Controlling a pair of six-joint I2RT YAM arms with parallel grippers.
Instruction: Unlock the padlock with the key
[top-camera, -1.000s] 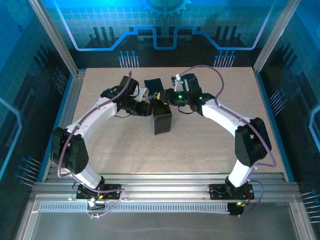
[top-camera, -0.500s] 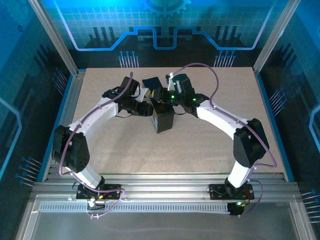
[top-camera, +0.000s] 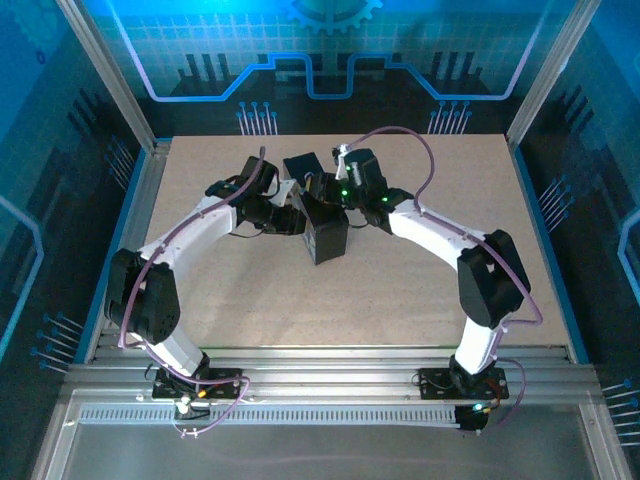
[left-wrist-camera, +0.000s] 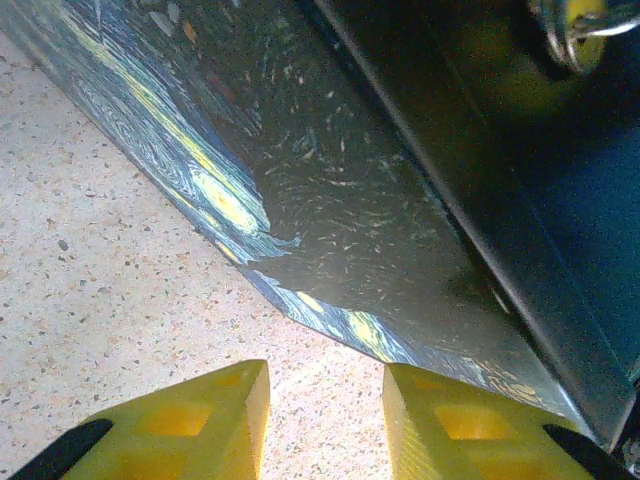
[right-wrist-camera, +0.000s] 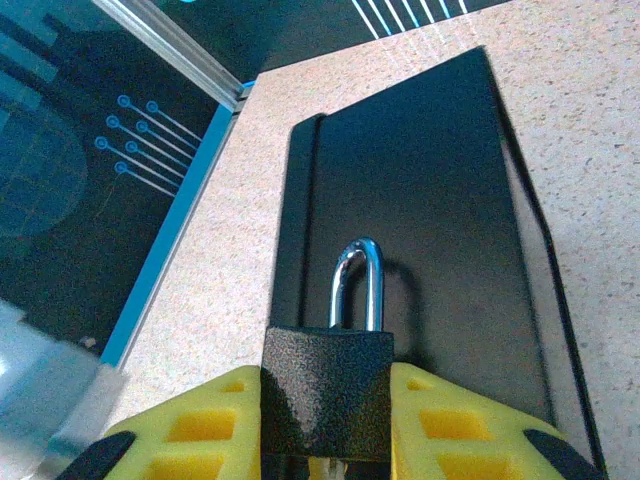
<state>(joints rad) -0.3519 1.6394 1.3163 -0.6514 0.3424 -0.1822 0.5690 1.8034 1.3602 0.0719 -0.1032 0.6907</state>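
Box at centre of the counter, left pincer just left of it, right pincer at its far end, padlock between that pincer's fingers

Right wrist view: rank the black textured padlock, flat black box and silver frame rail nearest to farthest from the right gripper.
1. Black textured padlock, in the right gripper.
2. Flat black box, behind it.
3. Silver frame rail, far upper left.

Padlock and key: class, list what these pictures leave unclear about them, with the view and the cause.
Padlock keyhole: right wrist view, cut off by the bottom edge.
Metal ring: left wrist view, blurred, cut off at the top corner; key or not, unclear.
Top external view: right arm covers the padlock.
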